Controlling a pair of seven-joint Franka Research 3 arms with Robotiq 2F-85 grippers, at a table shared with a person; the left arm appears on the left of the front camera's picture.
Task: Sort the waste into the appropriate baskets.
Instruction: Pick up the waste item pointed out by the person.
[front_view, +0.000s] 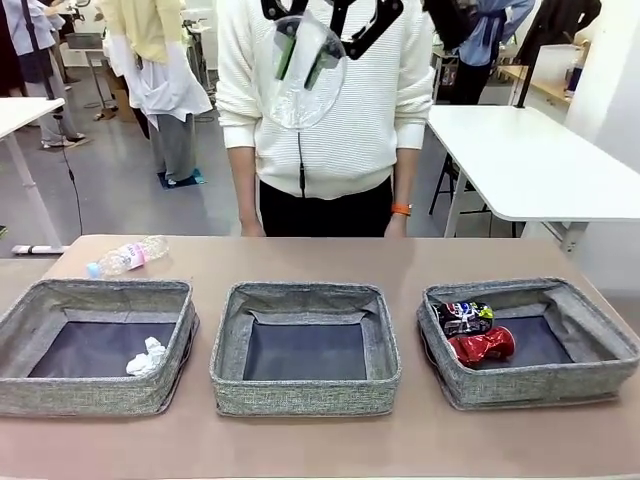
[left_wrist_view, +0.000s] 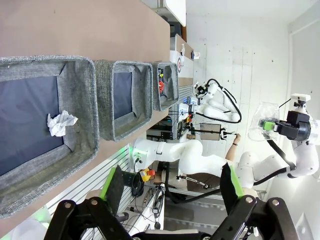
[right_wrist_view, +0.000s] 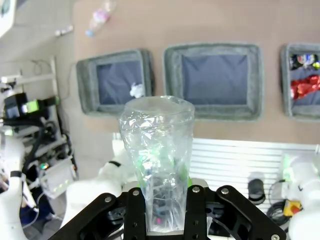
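High over the table's near side, my right gripper is shut on a crumpled clear plastic cup; the right wrist view looks down past the cup and gripper at all three grey baskets. The left basket holds a white paper ball. Nothing lies in the middle basket. In the right basket lie a dark blue can and a red can. A clear bottle lies on the table behind the left basket. My left gripper is open and holds nothing, off beside the table.
A person in a white sweater stands at the far edge, hands down behind the table. Bare brown tabletop runs between the baskets and that edge. A white table stands behind at the right.
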